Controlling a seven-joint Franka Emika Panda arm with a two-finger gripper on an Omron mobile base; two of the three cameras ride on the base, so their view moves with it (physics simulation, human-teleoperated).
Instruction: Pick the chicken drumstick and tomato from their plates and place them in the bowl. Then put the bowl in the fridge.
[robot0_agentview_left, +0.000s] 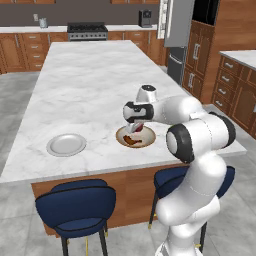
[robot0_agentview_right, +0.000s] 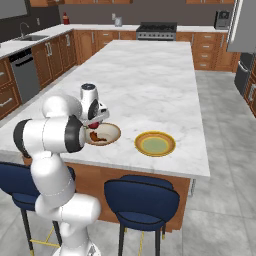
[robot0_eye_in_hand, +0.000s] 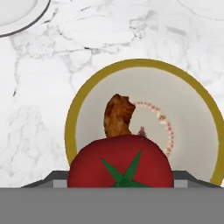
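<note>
My gripper hangs just above the bowl near the island's front edge, shut on the tomato, a glossy red ball with a green star on top. The tomato sits between the fingers over the bowl's near side. In the bowl, tan-rimmed and pale inside, lies the reddish-brown chicken drumstick. The light grey plate lies left of the bowl with nothing on it. To the bowl's right sits the yellow-rimmed plate, also bare. The grey fridge stands at the back right.
The bowl and plates rest on a long marble island. Two dark blue stools stand against its front edge. Wooden cabinets and a stove line the back wall.
</note>
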